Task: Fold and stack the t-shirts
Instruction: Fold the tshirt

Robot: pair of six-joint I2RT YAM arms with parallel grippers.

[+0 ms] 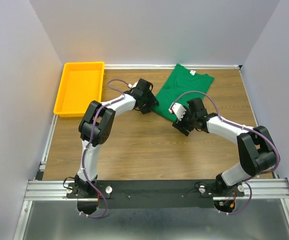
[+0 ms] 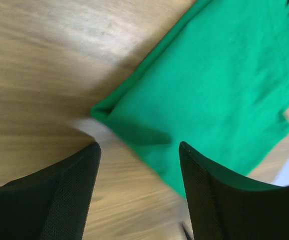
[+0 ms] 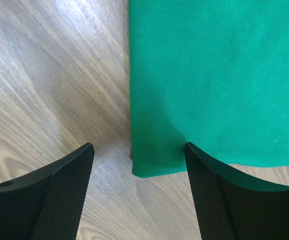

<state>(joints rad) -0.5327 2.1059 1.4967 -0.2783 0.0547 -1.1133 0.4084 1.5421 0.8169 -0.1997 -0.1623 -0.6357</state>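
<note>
Boxing in the wood-grain table (image 1: 134, 145), pale grey walls (image 1: 149, 30) rise on three sides. The green t-shirt (image 1: 187, 85) lies flat and folded toward one o'clock on the table, and a yellow tray (image 1: 79, 87) sits at eleven. The left gripper (image 1: 148, 104) hangs at the shirt's eight-o'clock edge and the right gripper (image 1: 181, 127) at its six-o'clock corner. Both have their jaws spread wide, holding nothing.
</note>
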